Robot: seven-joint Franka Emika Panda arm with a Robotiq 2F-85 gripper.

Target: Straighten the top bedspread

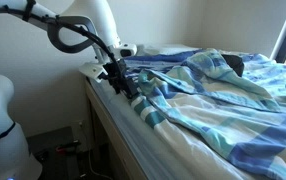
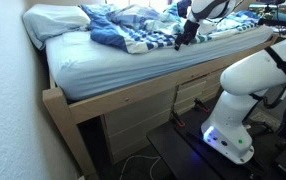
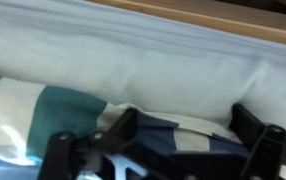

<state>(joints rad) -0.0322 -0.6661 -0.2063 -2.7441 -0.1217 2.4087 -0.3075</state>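
Two gripper [image 1: 122,82] jaws are standing spread on the top bedspread [image 1: 218,100]; only the wrist view is showing dark folds [image 3: 173,135] between them.

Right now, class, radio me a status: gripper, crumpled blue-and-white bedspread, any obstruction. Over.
Gripper at bed edge, jaws spread over dark blue cloth fold. Light blue, turquoise and white bedspread bunched, not flat. Nothing blocking seen.

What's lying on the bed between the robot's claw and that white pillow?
The rumpled top bedspread fills that stretch from the gripper to the pillow, as shown in an exterior view.
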